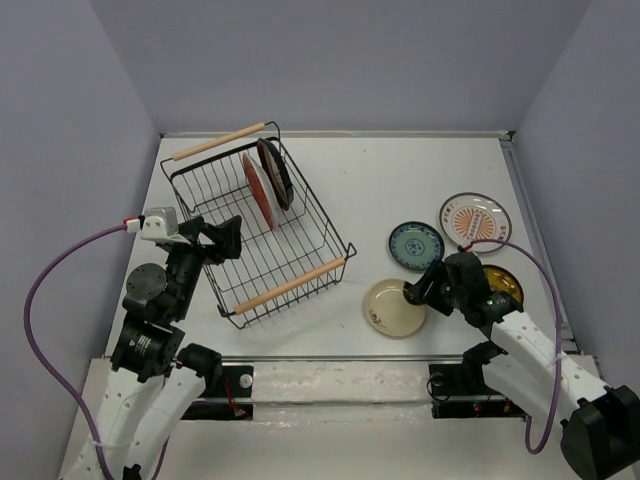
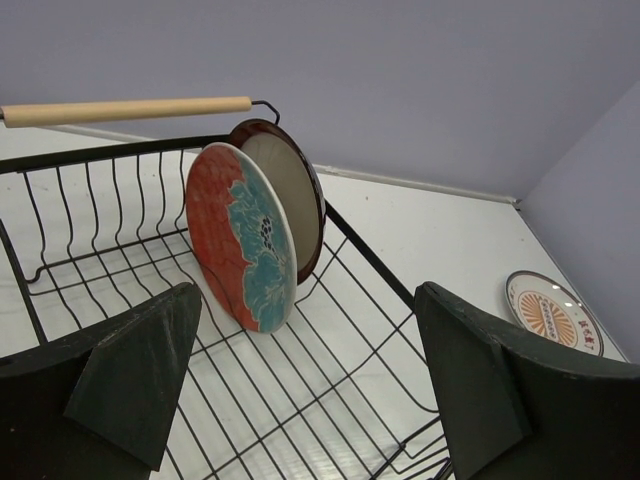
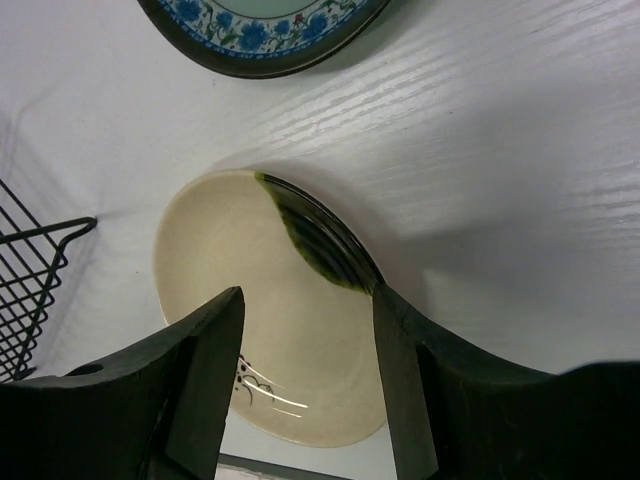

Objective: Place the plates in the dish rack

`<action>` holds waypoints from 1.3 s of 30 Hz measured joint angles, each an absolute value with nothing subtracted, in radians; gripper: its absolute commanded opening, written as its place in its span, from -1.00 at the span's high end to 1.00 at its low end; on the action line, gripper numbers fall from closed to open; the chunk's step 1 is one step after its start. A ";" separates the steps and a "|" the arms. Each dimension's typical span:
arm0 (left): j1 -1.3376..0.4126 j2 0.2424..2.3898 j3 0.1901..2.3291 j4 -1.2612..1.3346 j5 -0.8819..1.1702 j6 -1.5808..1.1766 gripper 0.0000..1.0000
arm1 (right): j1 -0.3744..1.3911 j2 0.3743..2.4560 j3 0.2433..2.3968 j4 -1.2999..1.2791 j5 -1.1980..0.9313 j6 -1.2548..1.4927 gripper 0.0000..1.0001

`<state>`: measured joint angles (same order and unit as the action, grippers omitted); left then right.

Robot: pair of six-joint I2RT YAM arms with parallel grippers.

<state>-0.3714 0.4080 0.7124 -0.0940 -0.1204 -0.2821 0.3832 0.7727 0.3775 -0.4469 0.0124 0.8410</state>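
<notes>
The dish rack (image 1: 290, 262) stands at the left, with the red-and-teal floral plate (image 1: 258, 190) and the maroon-rimmed plate (image 1: 275, 172) upright in its far end. Both also show in the left wrist view, floral (image 2: 240, 240) and maroon-rimmed (image 2: 296, 190). My left gripper (image 1: 222, 240) is open and empty over the rack's near left side (image 2: 305, 300). The cream plate (image 1: 390, 310) lies right of the rack. My right gripper (image 1: 415, 292) is open at its right rim (image 3: 308, 300), one finger over the inside (image 3: 290, 340), the other at the dark green edge. The teal-blue plate (image 1: 416, 246), the sunburst plate (image 1: 474, 221) and the yellow plate (image 1: 506, 283) lie behind.
The rack has two wooden handles, far (image 1: 218, 141) and near (image 1: 290, 285). Its near right corner (image 3: 40, 280) is close to the cream plate. The right arm covers part of the yellow plate. The table's raised right edge (image 1: 530, 230) runs beside the sunburst plate.
</notes>
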 measured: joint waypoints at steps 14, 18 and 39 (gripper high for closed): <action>-0.371 0.408 0.712 -0.094 -0.121 -0.277 -0.98 | 0.383 0.908 0.369 -0.416 -0.031 0.860 0.12; -0.371 0.408 0.712 -0.094 -0.121 -0.277 -0.98 | 0.383 0.890 0.360 -0.410 -0.044 0.860 -0.08; -0.374 0.403 0.712 -0.094 -0.121 -0.277 -0.98 | 0.381 1.095 0.574 -0.527 0.206 0.780 -0.37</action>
